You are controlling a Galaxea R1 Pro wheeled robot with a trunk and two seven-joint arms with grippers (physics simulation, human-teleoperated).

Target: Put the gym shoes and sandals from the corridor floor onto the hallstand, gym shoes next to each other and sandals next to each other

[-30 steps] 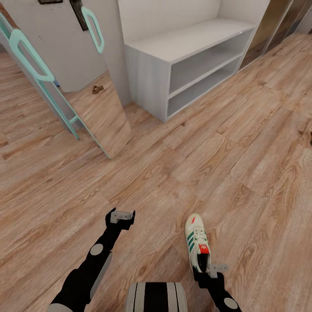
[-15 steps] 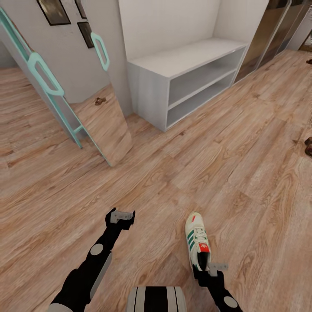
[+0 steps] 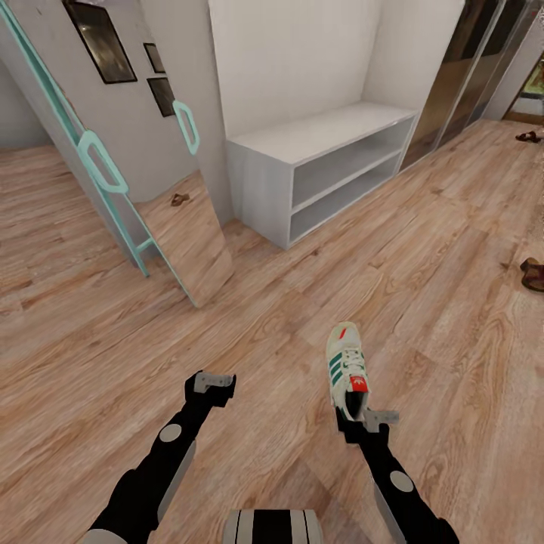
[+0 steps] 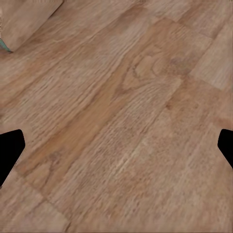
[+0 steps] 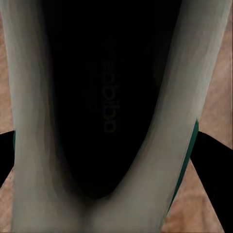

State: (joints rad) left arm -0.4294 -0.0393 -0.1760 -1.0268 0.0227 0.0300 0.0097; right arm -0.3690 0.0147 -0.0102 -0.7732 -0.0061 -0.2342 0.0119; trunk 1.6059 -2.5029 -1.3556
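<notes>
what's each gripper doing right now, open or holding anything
Left gripper: open, holding nothing, above the corridor floor.
Right gripper: shut on the heel of a gym shoe.

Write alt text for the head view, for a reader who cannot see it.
The right gripper holds a white gym shoe by its heel above the wood floor; the left gripper is empty. The white shoe rack stands ahead, a brown sandal far right.
</notes>
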